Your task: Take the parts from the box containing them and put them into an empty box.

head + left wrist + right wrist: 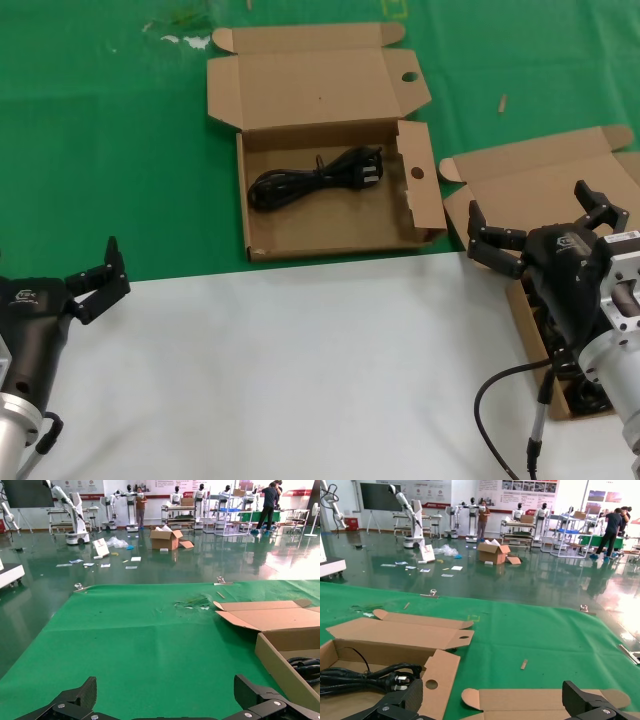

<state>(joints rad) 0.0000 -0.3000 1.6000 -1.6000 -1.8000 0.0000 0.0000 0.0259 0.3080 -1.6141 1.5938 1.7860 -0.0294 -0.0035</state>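
Right gripper (538, 222) hovers, fingers spread wide, above the askew box (520, 190) at the right edge. Left gripper (100, 280), also open, waits low-left. One cable bundle (315, 178) lies in the holed box (330, 190).

The wide brown cardboard box with punched holes (330, 195) sits at upper centre, open from above; its lid (305, 85) lies folded back flat beyond the far side and its holed side flap (418, 185) stands along the right. A coiled black power cable (315, 180) fills its middle. Bare white tabletop (290, 370) spreads across the lower frame. The askew brown box (540, 190) crowds the right edge.
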